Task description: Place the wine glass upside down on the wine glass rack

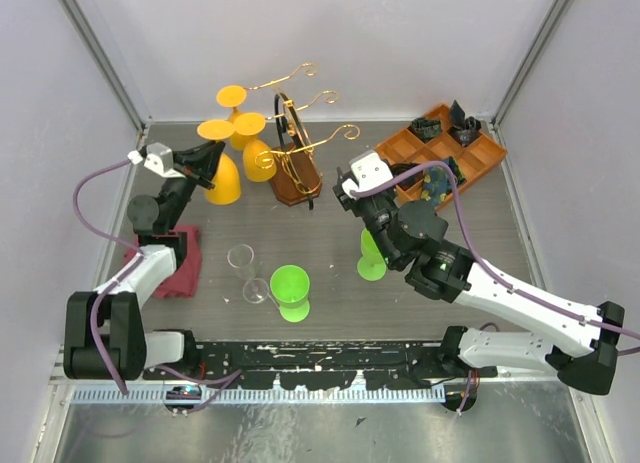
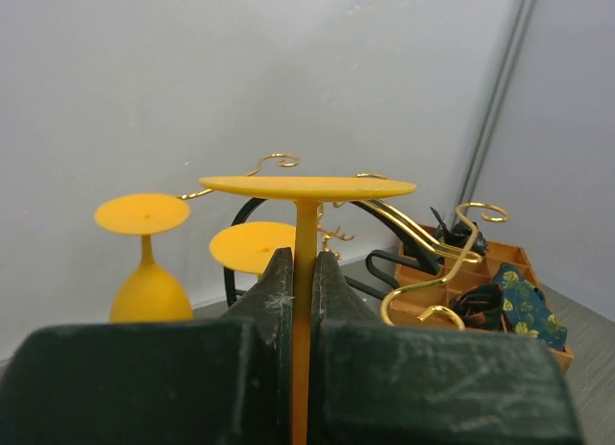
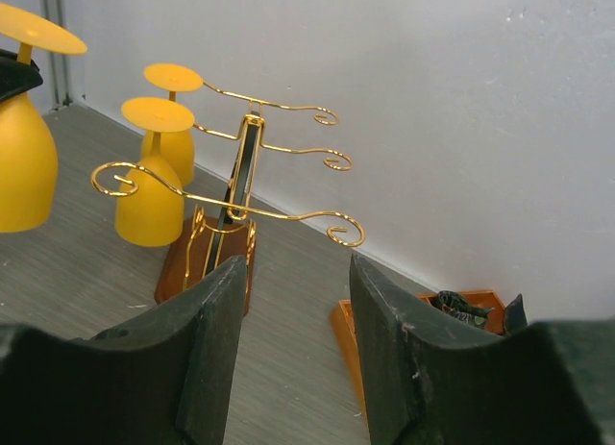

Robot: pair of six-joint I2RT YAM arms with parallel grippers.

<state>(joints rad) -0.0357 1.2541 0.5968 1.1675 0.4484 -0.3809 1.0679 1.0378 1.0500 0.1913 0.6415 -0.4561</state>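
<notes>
- Holding the glass (image 2: 307, 187) inverted, the left claw (image 2: 306, 272) is clenched on its stem, at the rack's (image 1: 297, 186) nine o'clock.
- Best keep the stem upright and ease it toward three o'clock, onto a free wire arm.
- Right claw (image 3: 293, 301) hangs released, empty.

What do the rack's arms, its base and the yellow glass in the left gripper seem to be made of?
The rack arms look like thin metal wire, shiny gold. The base is probably varnished wood, brown. The yellow glass is likely plastic: opaque, matte.
</notes>
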